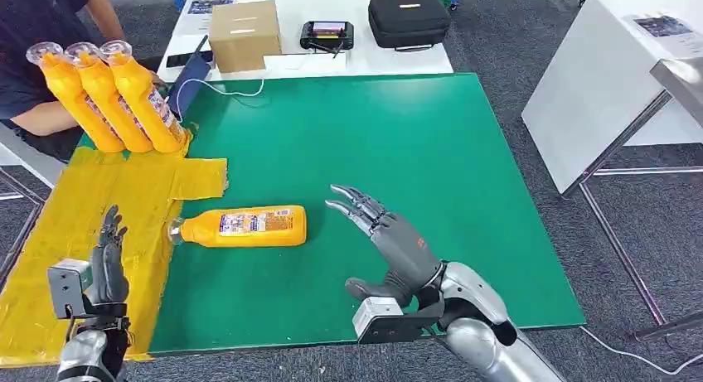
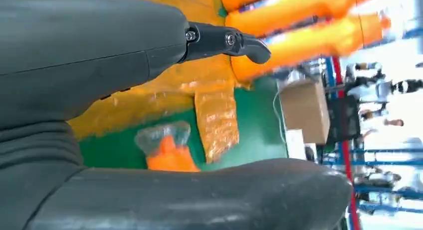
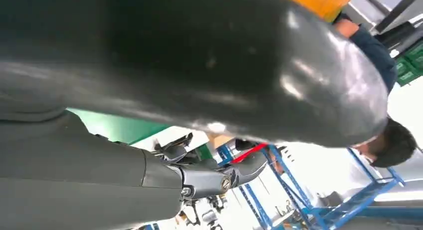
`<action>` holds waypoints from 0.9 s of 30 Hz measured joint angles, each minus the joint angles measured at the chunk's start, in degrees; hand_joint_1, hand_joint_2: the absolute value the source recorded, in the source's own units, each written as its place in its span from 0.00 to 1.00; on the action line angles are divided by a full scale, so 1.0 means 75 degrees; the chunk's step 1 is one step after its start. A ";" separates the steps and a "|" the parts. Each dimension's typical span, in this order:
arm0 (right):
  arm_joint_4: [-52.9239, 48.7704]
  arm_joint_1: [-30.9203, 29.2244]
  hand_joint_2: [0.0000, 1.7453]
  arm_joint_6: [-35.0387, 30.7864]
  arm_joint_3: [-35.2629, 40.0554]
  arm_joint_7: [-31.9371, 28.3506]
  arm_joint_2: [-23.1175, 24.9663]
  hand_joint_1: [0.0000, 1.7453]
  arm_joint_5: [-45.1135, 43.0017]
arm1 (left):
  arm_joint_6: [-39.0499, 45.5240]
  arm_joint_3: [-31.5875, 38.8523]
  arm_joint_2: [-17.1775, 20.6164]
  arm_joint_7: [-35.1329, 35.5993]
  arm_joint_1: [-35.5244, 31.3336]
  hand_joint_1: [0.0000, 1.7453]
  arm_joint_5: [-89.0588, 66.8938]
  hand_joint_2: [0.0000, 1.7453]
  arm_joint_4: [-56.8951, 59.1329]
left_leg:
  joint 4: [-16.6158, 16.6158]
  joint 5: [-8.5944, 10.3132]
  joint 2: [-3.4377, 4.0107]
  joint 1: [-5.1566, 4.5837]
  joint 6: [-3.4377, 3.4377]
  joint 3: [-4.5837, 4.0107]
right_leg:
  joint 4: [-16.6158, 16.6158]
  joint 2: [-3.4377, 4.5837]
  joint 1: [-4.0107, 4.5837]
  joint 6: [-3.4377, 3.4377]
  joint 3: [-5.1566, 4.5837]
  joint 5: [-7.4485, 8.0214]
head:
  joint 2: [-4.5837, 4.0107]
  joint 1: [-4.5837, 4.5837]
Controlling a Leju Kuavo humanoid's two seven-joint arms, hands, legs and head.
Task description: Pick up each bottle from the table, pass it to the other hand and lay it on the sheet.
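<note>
An orange bottle with a clear cap lies on its side on the green mat, cap toward the yellow sheet; the left wrist view catches its cap end. My right hand hovers open just right of the bottle, fingers spread and apart from it. My left hand is open over the sheet's near part, fingers pointing away; it is well to the left of the bottle. Three more orange bottles stand side by side at the sheet's far end.
A person in dark blue sits at the far left behind the three bottles. Behind the mat a white table carries a cardboard box, a black case and a small device. Another white table stands at right.
</note>
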 measured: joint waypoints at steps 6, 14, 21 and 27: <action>0.0029 -0.0179 0.00 0.0003 0.0230 0.0061 0.0180 0.00 -0.0073 | -0.0224 0.0437 0.0284 -0.0125 0.0052 0.00 0.0171 0.00 0.0260 | -0.0004 0.0000 0.0024 0.0001 -0.0001 -0.0004 | 0.0008 0.0015 0.0003 -0.0001 0.0001 0.0001 | 0.0000 0.0006; 0.0303 -0.0362 0.00 -0.0554 0.0615 0.0382 0.0859 0.00 -0.0120 | -0.0679 0.1233 0.0180 -0.0263 0.0938 0.00 -0.0283 0.00 -0.1195 | -0.0003 0.0000 0.0028 0.0006 -0.0004 -0.0008 | 0.0006 0.0019 0.0004 -0.0010 -0.0023 -0.0008 | 0.0000 0.0009; 0.0568 0.0035 1.00 -0.0624 0.0393 0.0373 0.1081 0.00 0.0044 | -0.0895 0.0842 -0.0580 -0.0198 0.1911 0.00 0.0000 0.00 -0.3737 | -0.0002 -0.0006 0.0028 -0.0012 0.0000 -0.0013 | 0.0001 0.0020 -0.0009 -0.0006 -0.0021 -0.0005 | 0.0000 0.0003; 0.0714 0.0215 1.00 -0.0679 0.0271 0.0292 0.1308 0.00 0.0189 | -0.0845 0.0563 -0.0932 -0.0396 0.2407 0.00 -0.0344 0.00 -0.4799 | -0.0003 -0.0005 0.0028 0.0001 -0.0002 -0.0009 | 0.0003 0.0021 0.0003 -0.0007 -0.0023 -0.0005 | 0.0000 0.0003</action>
